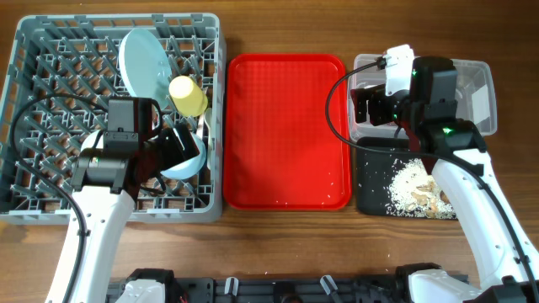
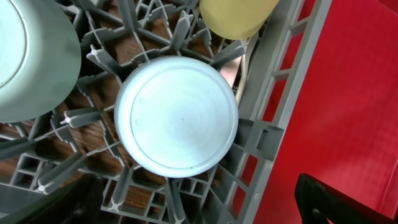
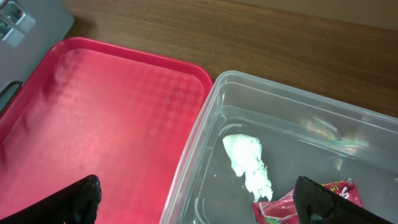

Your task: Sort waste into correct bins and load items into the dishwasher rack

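Observation:
The grey dishwasher rack (image 1: 34,194) fills the left of the table. In it lean a light blue plate (image 1: 143,59) and a yellow cup (image 1: 188,95). A pale bowl (image 2: 177,115) rests bottom up among the pegs, with the plate (image 2: 31,56) and cup (image 2: 239,15) beyond it. My left gripper (image 1: 173,143) hovers open just above that bowl, holding nothing. My right gripper (image 1: 370,105) stands open over the left edge of the clear tub (image 3: 205,124), which holds a crumpled white tissue (image 3: 249,162) and a red wrapper (image 3: 305,205). White and brown scraps (image 1: 413,181) lie in the black tray (image 1: 370,181).
A flat red serving tray (image 1: 286,130) lies between the rack and the two bins. Bare wooden table shows behind the tub (image 3: 280,37). A corner of the rack (image 3: 25,18) appears in the right wrist view.

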